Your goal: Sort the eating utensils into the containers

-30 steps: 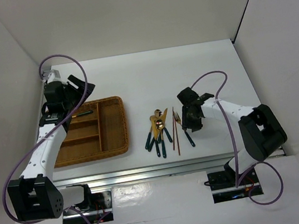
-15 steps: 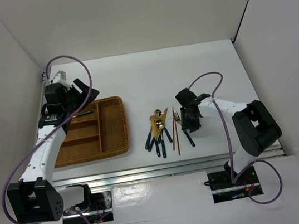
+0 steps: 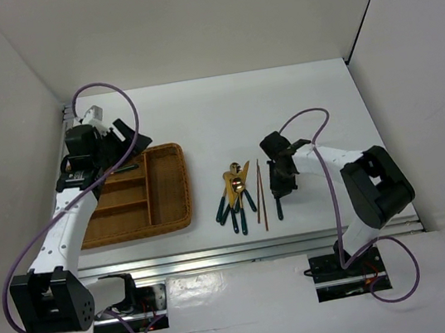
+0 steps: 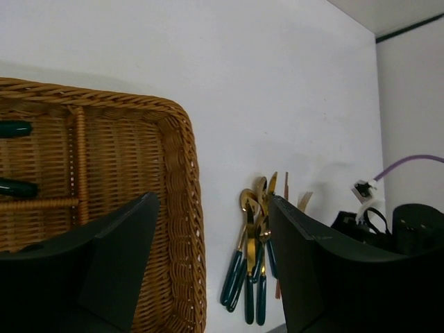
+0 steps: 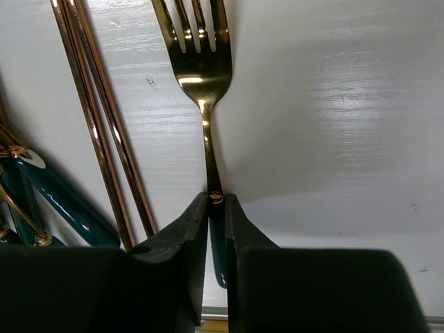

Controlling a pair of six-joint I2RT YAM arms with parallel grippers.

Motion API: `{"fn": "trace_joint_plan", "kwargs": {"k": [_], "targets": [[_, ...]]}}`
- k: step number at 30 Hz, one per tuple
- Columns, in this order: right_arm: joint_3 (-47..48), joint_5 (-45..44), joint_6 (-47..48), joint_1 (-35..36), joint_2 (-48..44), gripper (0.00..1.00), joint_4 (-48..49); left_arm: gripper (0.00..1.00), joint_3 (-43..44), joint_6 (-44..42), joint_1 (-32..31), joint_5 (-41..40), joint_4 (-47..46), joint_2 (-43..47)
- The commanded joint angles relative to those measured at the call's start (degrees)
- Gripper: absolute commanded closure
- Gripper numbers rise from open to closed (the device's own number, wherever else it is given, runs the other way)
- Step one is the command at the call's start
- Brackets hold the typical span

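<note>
A gold fork (image 5: 201, 69) with a teal handle lies on the white table, and my right gripper (image 5: 216, 208) is shut on its handle just below the neck. Two reddish-brown chopsticks (image 5: 104, 132) lie just left of it. From above, the right gripper (image 3: 280, 185) sits at the right edge of the utensil pile (image 3: 235, 194). The wicker tray (image 3: 185, 185) lies to the left, with teal-handled utensils (image 4: 14, 129) in its far compartments. My left gripper (image 4: 211, 201) hangs open and empty over the tray's far right corner (image 4: 177, 180).
The remaining gold-and-teal utensils (image 4: 251, 257) lie in a fan between the tray and the right arm (image 4: 402, 229). White walls enclose the table on three sides. A metal rail (image 3: 252, 250) runs along the near edge.
My right gripper has closed onto the fork's handle and lowered slightly. The left gripper has drifted a little toward the near side, still open.
</note>
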State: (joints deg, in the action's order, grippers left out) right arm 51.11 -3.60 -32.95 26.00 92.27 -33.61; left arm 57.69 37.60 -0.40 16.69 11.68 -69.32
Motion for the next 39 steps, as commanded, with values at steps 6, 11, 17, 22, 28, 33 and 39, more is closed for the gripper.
{"fn": "trace_joint_plan", "kwargs": {"k": [6, 11, 17, 22, 28, 33, 39], "targets": [[5.65, 3.24, -3.0, 0.19, -1.47, 0.93, -2.78, 0.24, -4.95, 2.65, -5.73, 24.43, -12.73, -4.32], [12.95, 2.63, -2.74, 0.19, -7.01, 0.93, -3.32, 0.25, -6.71, 5.45, -17.51, 29.98, -21.07, -10.39], [15.86, 6.57, -2.21, 1.24, -6.32, 0.92, 2.56, 0.25, -3.38, 7.31, -28.24, 29.19, -27.94, -20.58], [15.86, 10.45, -3.87, 1.95, -5.26, 0.92, 6.89, 0.29, -1.18, 10.11, -30.8, 29.19, -31.01, -27.09], [16.48, 9.22, -5.89, 3.97, -5.26, 0.92, 9.52, 0.31, 0.92, 10.82, -33.34, 26.56, -32.17, -29.47], [16.48, 7.82, -7.03, 6.16, -6.31, 0.92, 10.05, 0.38, 4.09, 11.34, -34.4, 21.46, -29.88, -31.49], [15.95, 7.29, -7.04, 6.17, -6.84, 0.91, 10.58, 0.49, 5.24, 11.97, -35.46, 20.31, -29.35, -33.33]]}}
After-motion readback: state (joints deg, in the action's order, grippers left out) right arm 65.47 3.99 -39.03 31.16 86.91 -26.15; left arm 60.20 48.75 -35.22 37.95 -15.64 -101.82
